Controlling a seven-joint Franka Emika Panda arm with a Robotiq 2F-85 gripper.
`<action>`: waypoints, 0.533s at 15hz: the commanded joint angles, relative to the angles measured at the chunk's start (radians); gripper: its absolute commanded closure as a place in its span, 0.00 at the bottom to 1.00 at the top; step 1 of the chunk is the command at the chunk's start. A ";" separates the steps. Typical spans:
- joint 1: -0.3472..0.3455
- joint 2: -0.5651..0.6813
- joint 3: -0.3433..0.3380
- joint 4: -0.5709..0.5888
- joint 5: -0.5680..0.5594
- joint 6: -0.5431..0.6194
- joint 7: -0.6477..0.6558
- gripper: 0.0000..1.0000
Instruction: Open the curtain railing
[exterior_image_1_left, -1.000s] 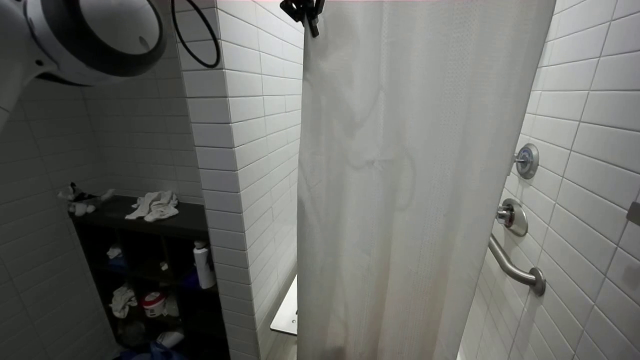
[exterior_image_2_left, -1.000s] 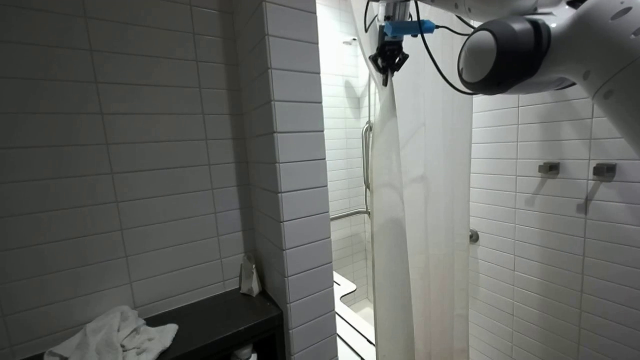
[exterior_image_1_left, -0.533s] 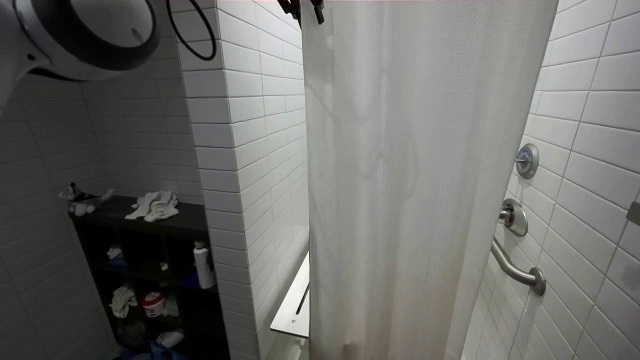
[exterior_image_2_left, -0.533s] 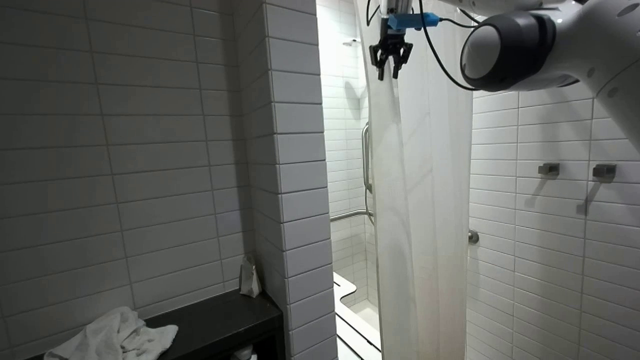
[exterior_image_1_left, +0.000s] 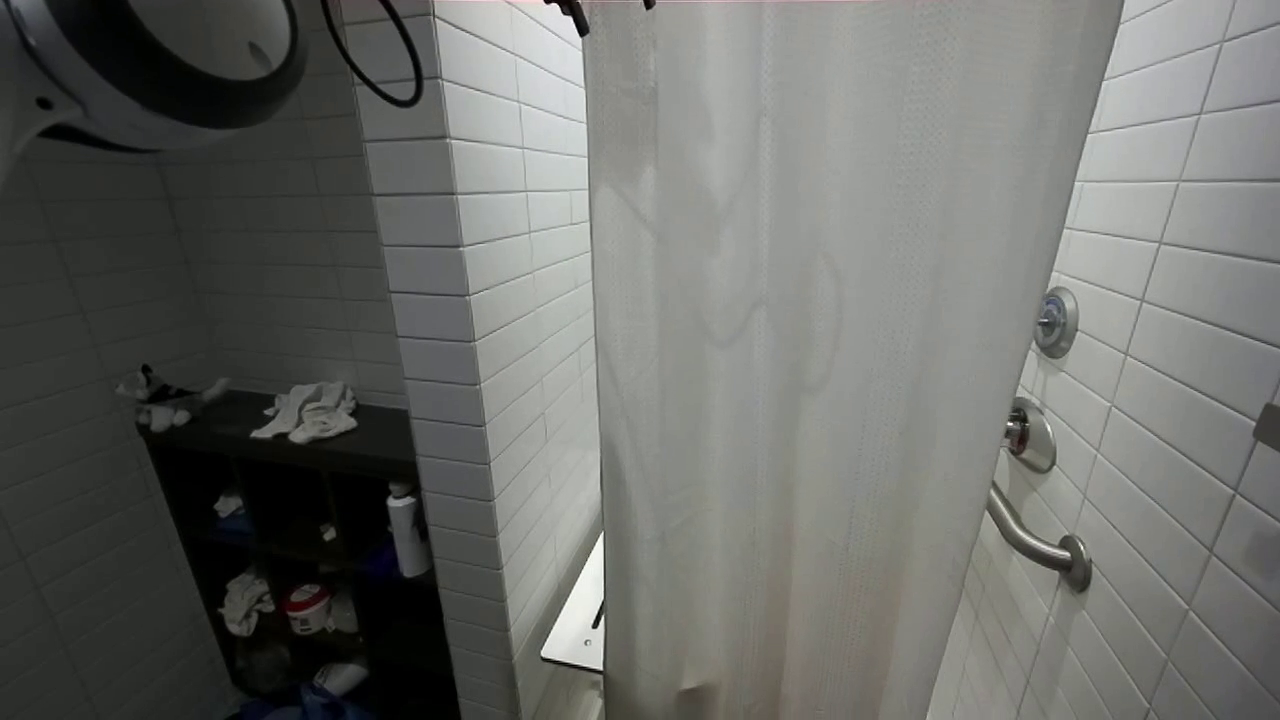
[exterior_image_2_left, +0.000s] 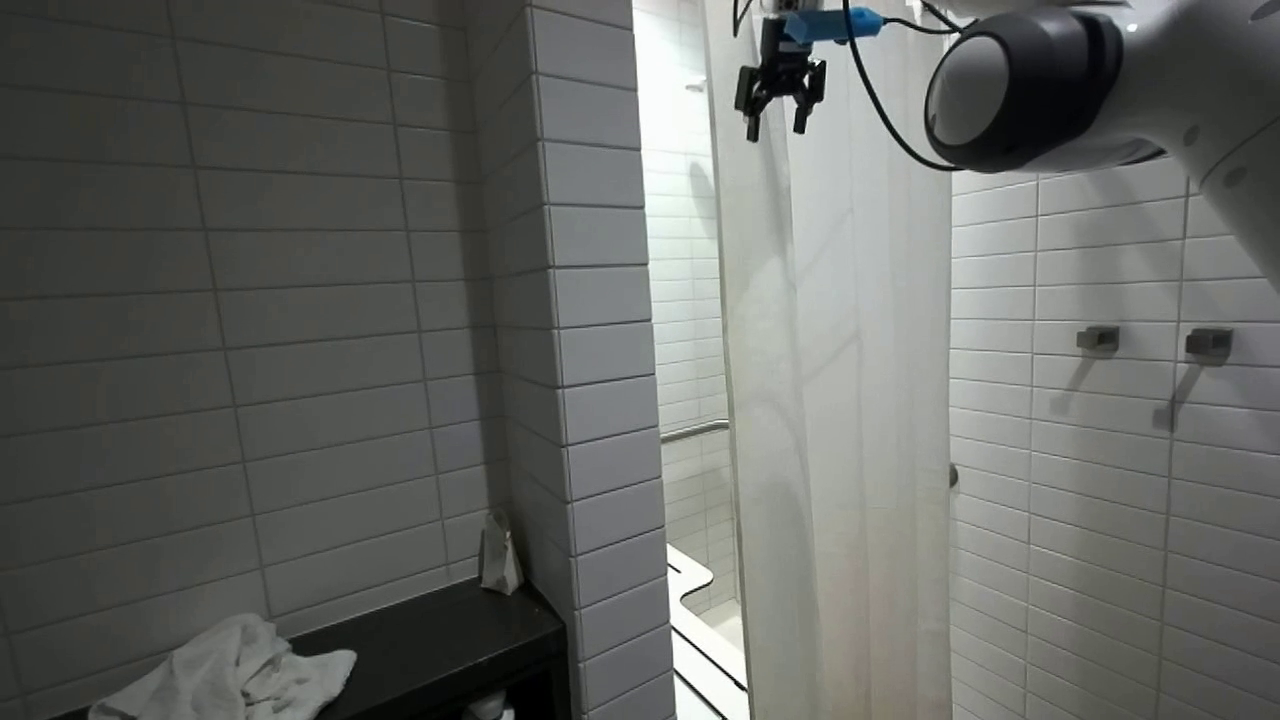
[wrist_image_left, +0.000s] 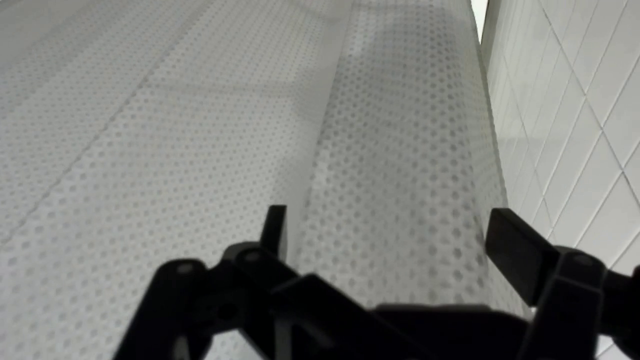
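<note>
The shower curtain, a white dotted fabric curtain (exterior_image_1_left: 800, 350) with soft vertical folds, hangs partly across the shower entrance in both exterior views; its top is out of view. My gripper (exterior_image_2_left: 776, 133) is near the upper part of its free edge, pointing down with the jaws spread wide. In the wrist view the curtain fabric (wrist_image_left: 390, 150) fills most of the picture beyond the gripper (wrist_image_left: 387, 220), with its free edge passing by the right finger. Nothing is gripped. Whether a finger touches the fabric I cannot tell. Only the fingertips show at the top of an exterior view.
A tiled wall corner (exterior_image_2_left: 600, 380) stands beside the opening, and a dark shelf (exterior_image_1_left: 290, 450) with cloths on it is next to that. Beyond the curtain are a white slatted bench (exterior_image_2_left: 700, 640) and a grab bar (exterior_image_1_left: 1030, 535). A cable (exterior_image_2_left: 875, 100) loops off the arm.
The jaws have opened and let go of the curtain edge. My gripper has risen. The pinched fabric has dropped loose, and its free edge has swung and hangs straighter.
</note>
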 joint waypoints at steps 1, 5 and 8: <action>0.007 -0.036 0.001 -0.047 -0.009 0.027 -0.075 0.00; -0.009 0.039 0.008 0.075 0.001 -0.025 -0.090 0.00; -0.011 0.038 0.009 0.071 0.000 -0.026 -0.112 0.00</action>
